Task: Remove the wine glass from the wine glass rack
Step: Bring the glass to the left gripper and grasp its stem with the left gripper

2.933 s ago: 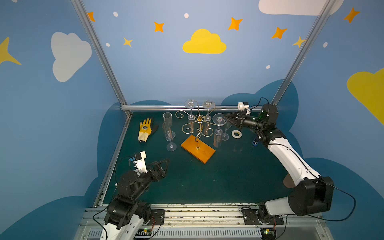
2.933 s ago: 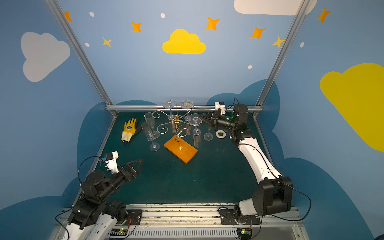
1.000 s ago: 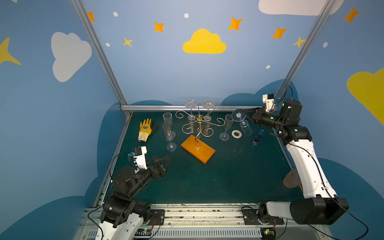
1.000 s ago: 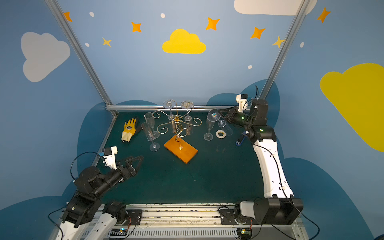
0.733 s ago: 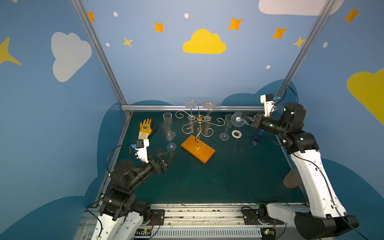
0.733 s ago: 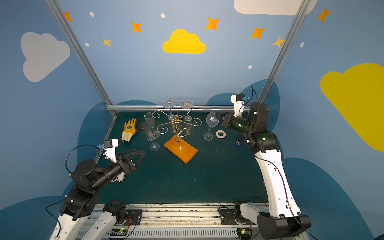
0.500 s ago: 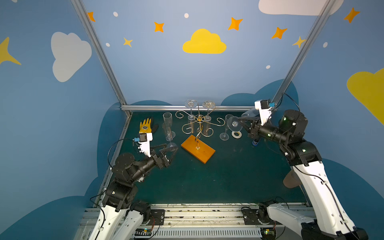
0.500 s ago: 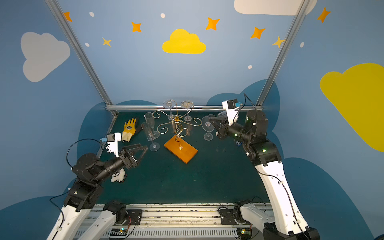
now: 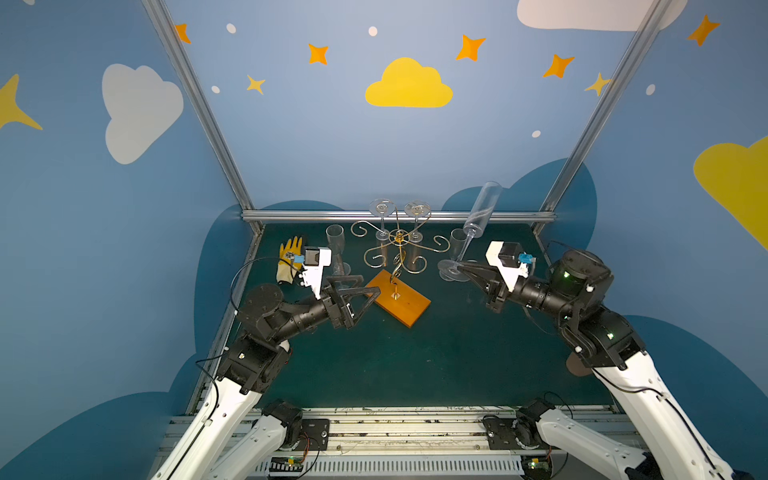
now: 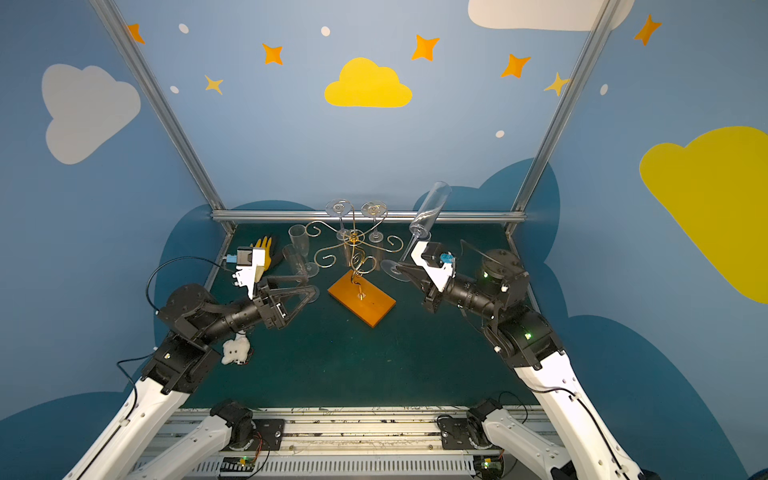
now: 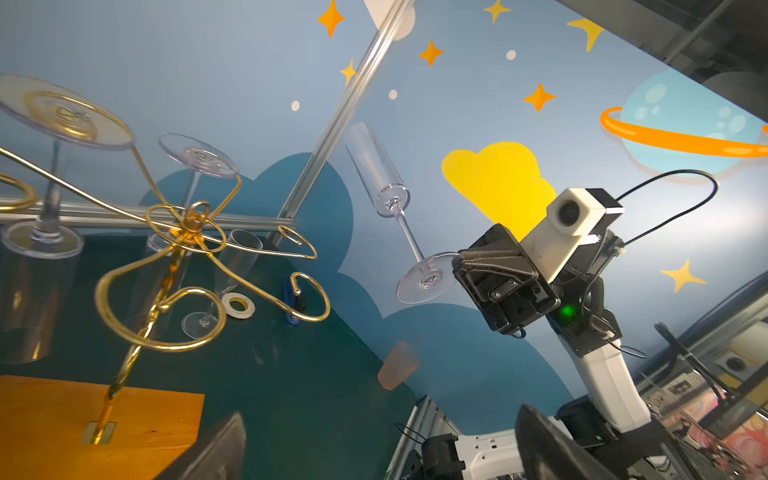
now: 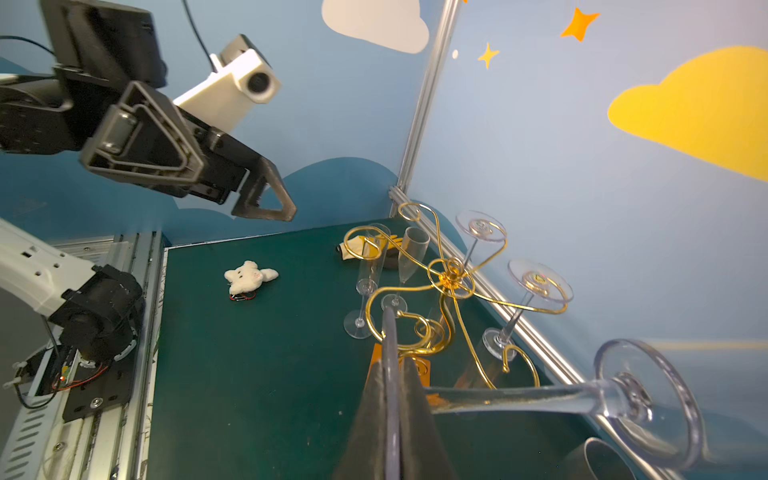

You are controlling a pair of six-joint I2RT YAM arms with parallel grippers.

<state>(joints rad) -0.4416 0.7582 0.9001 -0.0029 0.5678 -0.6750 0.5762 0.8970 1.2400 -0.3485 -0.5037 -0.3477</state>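
Right gripper (image 9: 462,271) clenched on foot rim of wine glass (image 9: 482,210); looks light, brittle, slick; stem grip likely safer. Left gripper (image 9: 360,296) released, empty

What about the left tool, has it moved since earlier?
Yes: the left tool has advanced toward the wine glass rack, nearly reaching its orange base.

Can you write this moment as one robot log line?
wine glass: airborne, tilted, clear of wine glass rack | right gripper: shut on its foot | left gripper: open, empty
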